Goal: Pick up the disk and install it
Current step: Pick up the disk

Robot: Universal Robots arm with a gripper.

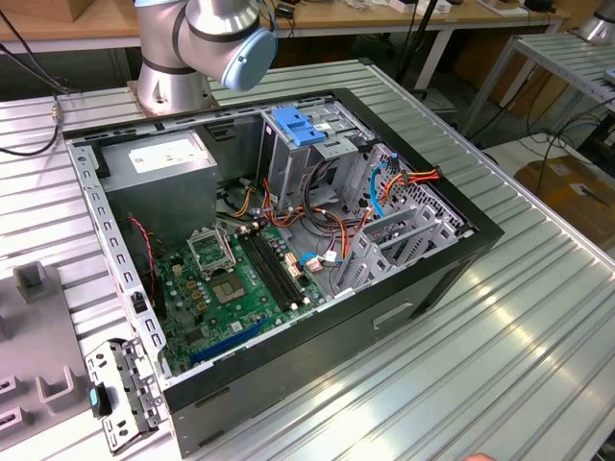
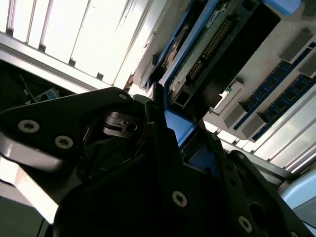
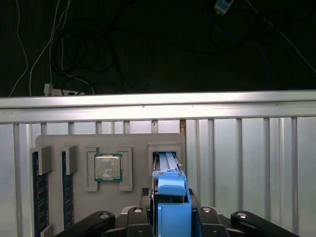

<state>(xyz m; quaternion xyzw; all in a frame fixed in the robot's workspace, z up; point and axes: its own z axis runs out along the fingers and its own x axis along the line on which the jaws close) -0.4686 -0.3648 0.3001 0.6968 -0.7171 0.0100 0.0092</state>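
The disk [image 3: 167, 165] stands on edge in a slot of a grey holder tray [image 3: 133, 143], dark with bright blue carrier rails. In the first wrist view my gripper [image 3: 173, 217] has its black fingers [image 3: 149, 217] pressed against both sides of the blue carrier end. The second wrist view shows the disk [image 2: 207, 44] from the side, with its connector pins and blue rail running down between my gripper's [image 2: 180, 138] fingers. In the exterior view the open computer case [image 1: 461, 259] lies on the table, with a grey drive cage [image 1: 288, 163] inside it.
The holder tray also carries a processor chip [image 3: 108, 167] and blue memory sticks [image 3: 39, 192]. Beyond the tray runs the table's edge rail [image 3: 158, 106], with cables on the dark floor past it. In the case are a green motherboard [image 1: 235, 283] and orange and blue wires [image 1: 384, 187].
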